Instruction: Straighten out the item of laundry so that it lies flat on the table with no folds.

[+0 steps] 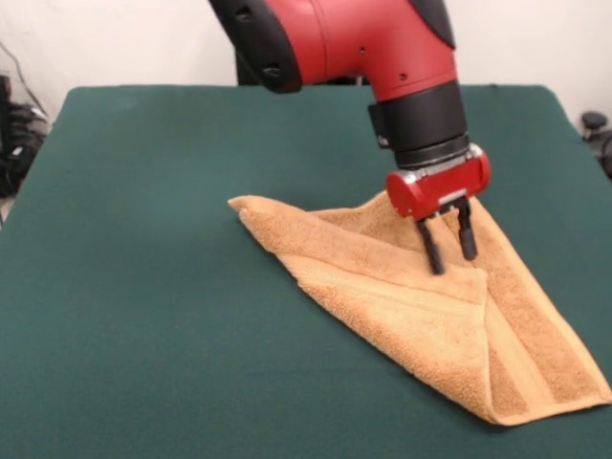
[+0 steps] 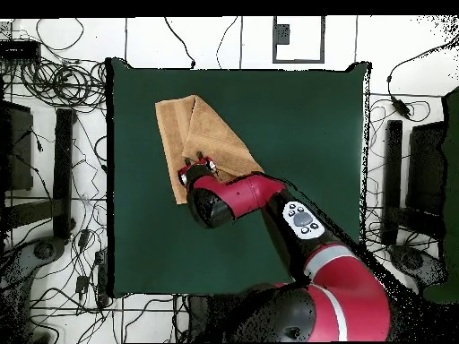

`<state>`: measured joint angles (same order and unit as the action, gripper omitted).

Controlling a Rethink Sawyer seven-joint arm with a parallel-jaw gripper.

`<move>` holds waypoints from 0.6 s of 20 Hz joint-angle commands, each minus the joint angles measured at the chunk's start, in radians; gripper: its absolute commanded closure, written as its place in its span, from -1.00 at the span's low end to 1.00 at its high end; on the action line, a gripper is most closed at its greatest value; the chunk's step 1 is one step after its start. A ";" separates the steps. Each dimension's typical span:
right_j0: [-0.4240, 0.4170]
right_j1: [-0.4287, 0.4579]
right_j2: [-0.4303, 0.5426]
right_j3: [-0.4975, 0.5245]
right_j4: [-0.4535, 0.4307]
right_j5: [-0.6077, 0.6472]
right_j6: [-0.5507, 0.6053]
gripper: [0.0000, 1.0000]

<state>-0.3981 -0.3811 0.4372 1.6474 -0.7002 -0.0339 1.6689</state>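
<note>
A plain white wall [image 1: 115, 43] behind; black cables [image 2: 54, 85] sprawl over the pale tiled floor [image 2: 215, 40].

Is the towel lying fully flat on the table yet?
No, the towel is folded over itself, with a flap doubled across under the gripper.

The red and black arm [image 1: 354, 43] comes down from the top, wrist tilted, black collar above a red gripper [image 1: 449, 251] block. Two thin black fingers [image 1: 429, 247] point downward, set slightly apart, with a clear gap between them.
</note>
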 commanded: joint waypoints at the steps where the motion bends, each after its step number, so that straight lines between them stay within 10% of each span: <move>1: 0.063 0.045 0.028 -0.021 -0.033 0.008 0.066 1.00; 8: 0.120 0.029 -0.044 -0.030 -0.021 -0.046 0.101 1.00; 12: 0.314 0.014 -0.303 -0.071 0.058 -0.249 0.131 1.00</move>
<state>-0.2276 -0.3817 0.3057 1.6359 -0.6849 -0.1186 1.6689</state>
